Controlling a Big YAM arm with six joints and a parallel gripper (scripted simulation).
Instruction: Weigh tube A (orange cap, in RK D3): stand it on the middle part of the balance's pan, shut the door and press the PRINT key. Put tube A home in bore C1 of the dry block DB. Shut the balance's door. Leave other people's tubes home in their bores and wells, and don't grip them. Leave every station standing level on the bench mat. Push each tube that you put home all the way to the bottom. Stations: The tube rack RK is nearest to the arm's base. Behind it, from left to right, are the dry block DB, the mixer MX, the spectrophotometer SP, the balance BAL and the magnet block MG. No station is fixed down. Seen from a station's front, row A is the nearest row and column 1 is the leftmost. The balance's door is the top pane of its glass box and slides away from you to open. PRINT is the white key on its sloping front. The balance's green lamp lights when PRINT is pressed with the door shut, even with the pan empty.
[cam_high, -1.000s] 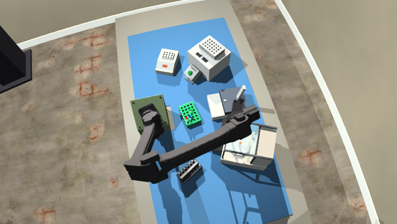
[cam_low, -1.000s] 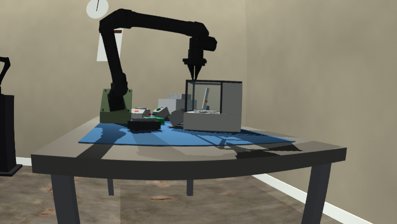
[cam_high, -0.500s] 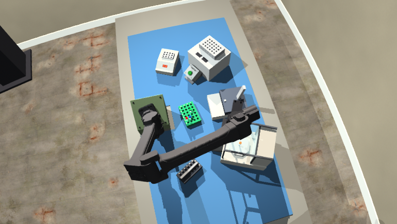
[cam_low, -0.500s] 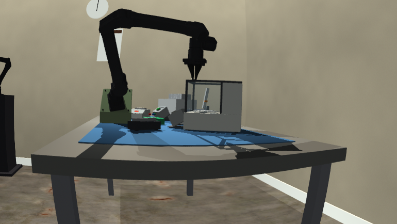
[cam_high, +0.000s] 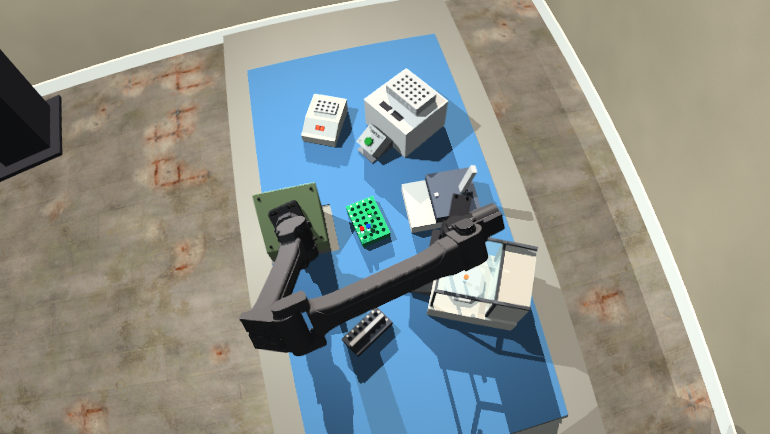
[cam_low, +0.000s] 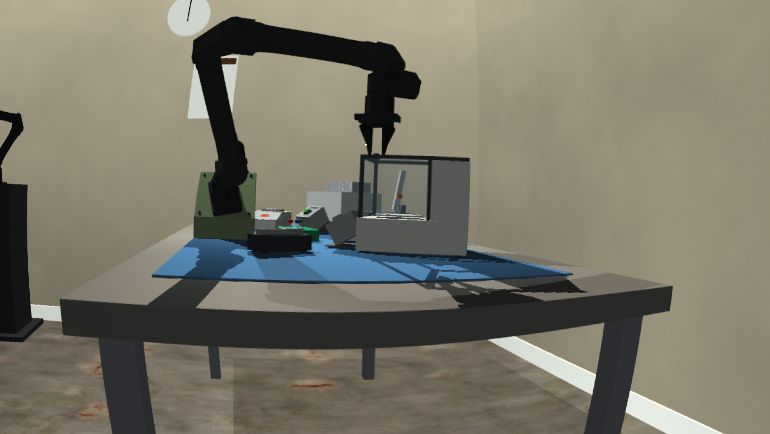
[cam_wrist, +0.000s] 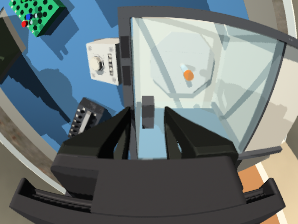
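Pincer: fingers partly apart, gripping nothing (cam_low: 377, 153) (cam_wrist: 148, 109)
Door (cam_high: 487, 259) (cam_low: 409, 157) (cam_wrist: 227, 47): apparently shut over orange-capped tube (cam_high: 466, 277) (cam_low: 399, 196) (cam_wrist: 188, 75)
Next: likely rise clear, then press PRINT key (cam_wrist: 98, 64)

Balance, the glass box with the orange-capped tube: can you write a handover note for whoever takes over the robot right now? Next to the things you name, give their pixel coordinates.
Gripper (cam_low: 376, 153) (cam_wrist: 147, 112): partly open, tips on either side of the door handle (cam_wrist: 148, 119), holding nothing.
Tube A (cam_high: 466, 276) (cam_low: 399, 196) (cam_wrist: 188, 75): inside the balance (cam_high: 517, 274) (cam_low: 412, 237) (cam_wrist: 125, 25), on the pan.
Done: tube on pan; door looks shut.
Unclear: whether PRINT was pressed; I can't see the green lamp.
Left: confirm the weighing, take the tube to bore C1, push it fully down, leave the door shut.
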